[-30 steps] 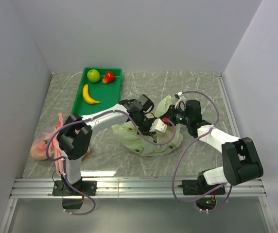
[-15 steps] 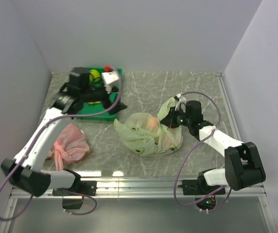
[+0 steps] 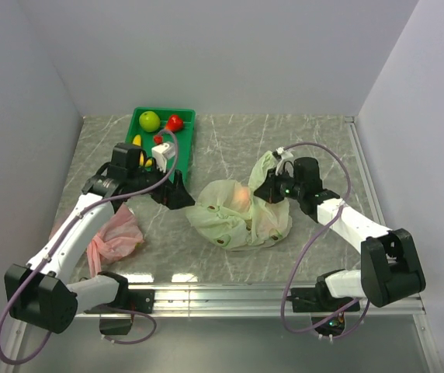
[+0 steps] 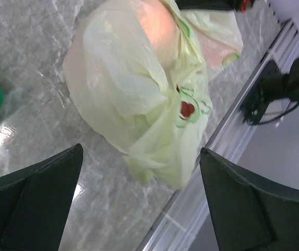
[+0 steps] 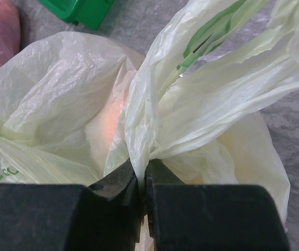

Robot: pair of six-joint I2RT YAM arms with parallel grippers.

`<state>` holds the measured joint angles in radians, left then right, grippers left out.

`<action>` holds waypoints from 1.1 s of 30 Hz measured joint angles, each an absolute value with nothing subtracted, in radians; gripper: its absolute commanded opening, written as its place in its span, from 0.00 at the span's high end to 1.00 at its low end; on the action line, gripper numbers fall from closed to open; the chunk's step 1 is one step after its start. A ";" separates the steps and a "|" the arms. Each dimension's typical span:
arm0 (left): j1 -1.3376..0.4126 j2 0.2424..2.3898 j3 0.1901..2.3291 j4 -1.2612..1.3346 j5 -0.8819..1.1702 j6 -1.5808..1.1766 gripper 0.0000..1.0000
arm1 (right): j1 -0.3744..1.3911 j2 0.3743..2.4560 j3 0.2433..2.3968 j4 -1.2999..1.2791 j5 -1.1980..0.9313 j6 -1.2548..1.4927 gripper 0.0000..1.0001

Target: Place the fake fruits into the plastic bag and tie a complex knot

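The pale green plastic bag [image 3: 234, 217] lies bunched mid-table, with an orange-pink fruit [image 3: 241, 198] showing through its skin. My right gripper [image 3: 272, 189] is shut on a gathered strip of the plastic bag [image 5: 60, 78]; in the right wrist view the film is pinched between the jaws of that gripper [image 5: 142, 172]. My left gripper [image 3: 177, 194] hangs open just left of the bag, between it and the tray. In the left wrist view the left gripper [image 4: 141, 150] is wide open over the plastic bag [image 4: 128, 89], holding nothing. A green apple [image 3: 150, 120], a small red fruit [image 3: 175, 122] and a banana [image 3: 137, 141] lie in the green tray [image 3: 185, 140].
A pink plastic bag [image 3: 112, 235] lies at the left, under my left arm. The banana is partly covered by that arm. White walls close the left, back and right sides. A metal rail [image 3: 222, 295] runs along the near table edge.
My left arm swung from the bag out to the tray, then back to between tray and bag, and its jaws opened wide. The right gripper kept its pinch on the bag.
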<state>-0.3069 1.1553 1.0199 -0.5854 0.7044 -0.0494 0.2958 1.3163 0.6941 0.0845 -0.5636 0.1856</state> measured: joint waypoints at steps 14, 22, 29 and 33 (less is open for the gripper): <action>-0.292 1.228 0.934 -0.399 0.842 -0.312 0.99 | 0.316 1.312 0.748 -0.016 -0.546 0.116 0.43; -0.292 1.274 1.022 -0.340 0.856 -0.321 1.00 | 0.314 1.084 0.841 -0.225 -0.564 -0.043 0.29; -0.292 1.287 1.023 -0.312 0.876 -0.338 1.00 | 0.356 1.044 0.855 -0.246 -0.645 -0.126 0.31; -0.292 1.313 1.044 -0.315 0.885 -0.334 1.00 | 0.438 1.168 0.857 -0.221 -0.665 -0.154 0.30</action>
<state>-0.2920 1.3128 1.0439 -0.3145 0.8852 -0.3340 0.4377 1.1679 0.8566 -0.2214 -0.6655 -0.1543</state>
